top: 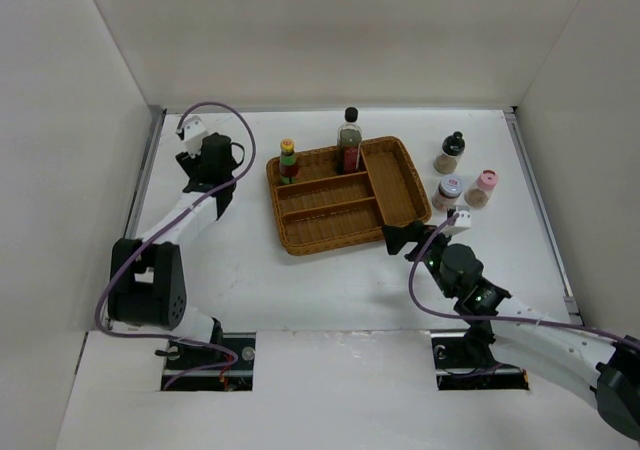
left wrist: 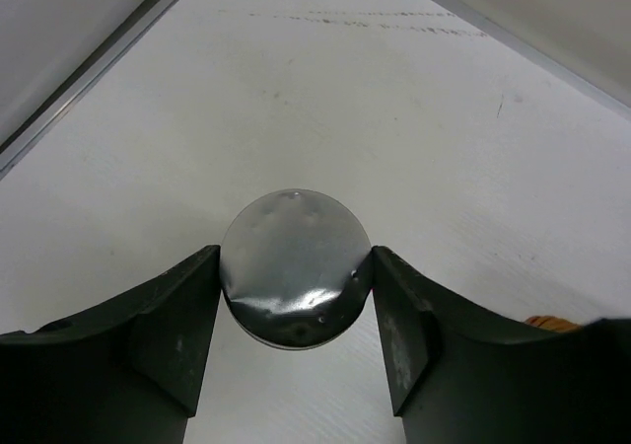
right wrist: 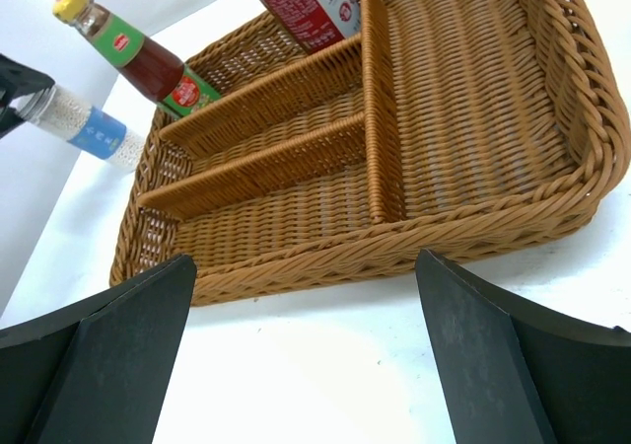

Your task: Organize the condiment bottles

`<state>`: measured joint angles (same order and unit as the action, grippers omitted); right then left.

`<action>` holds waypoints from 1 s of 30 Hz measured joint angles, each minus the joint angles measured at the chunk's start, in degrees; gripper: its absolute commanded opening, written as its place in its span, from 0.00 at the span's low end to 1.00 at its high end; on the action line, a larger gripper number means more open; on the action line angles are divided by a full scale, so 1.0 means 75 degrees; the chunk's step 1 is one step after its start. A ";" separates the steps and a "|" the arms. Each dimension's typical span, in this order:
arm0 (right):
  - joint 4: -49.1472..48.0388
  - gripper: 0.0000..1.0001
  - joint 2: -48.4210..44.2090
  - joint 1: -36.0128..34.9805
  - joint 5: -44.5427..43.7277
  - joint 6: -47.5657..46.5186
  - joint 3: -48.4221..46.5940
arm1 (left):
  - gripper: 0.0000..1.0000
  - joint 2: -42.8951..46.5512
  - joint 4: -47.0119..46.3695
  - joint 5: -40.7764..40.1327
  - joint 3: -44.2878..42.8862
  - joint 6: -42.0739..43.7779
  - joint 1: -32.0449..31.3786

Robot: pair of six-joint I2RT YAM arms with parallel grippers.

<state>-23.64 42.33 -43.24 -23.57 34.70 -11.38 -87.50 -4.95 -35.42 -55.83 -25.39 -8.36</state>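
White table (top: 330,280); left fingers (left wrist: 168,335) pinch silver-lid jar (left wrist: 296,266) (right fingers (right wrist: 108,355) spread wide)

Tall bottle (right wrist: 301,5) cropped at the top edge; silver-lid jar (left wrist: 294,266) body hidden below

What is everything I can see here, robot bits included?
wicker tray: one, brown, divided, mid-table
dark-sauce bottle: one, black cap, in tray's back section
yellow-capped bottle: one, red-and-green label, at tray's back-left corner
black-capped shaker: one, right of tray, farthest back
lilac-capped shaker: one, right of tray, nearer
pink-capped shaker: one, rightmost
silver-lid jar: one, white contents, left of tray
table: one, white
left end effector: one, black, closed on the jar's lid
right end effector: one, black, open, by tray's near edge
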 measured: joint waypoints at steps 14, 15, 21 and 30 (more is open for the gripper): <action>0.0070 1.00 -0.0347 -0.0012 -0.0006 0.0003 -0.0006 | 0.30 0.4246 0.0699 -0.0332 0.1440 0.0111 -0.2667; 0.0087 1.00 -0.0364 -0.0012 -0.0006 0.0003 -0.0006 | 0.30 0.4226 0.0711 -0.0335 0.1443 0.0111 -0.2903; 0.0233 1.00 -0.0361 -0.0058 -0.0009 0.0012 -0.0026 | 0.30 0.3331 0.0527 -0.0242 0.1332 0.0134 -0.3870; 0.0641 1.00 -0.0557 -0.0388 -0.0341 0.0035 -0.0079 | 0.30 0.2285 -0.0184 0.0041 0.0924 0.0326 -0.3879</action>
<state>-18.83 38.15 -46.15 -26.13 34.96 -11.97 -70.37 -6.33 -35.11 -48.90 -22.94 -37.45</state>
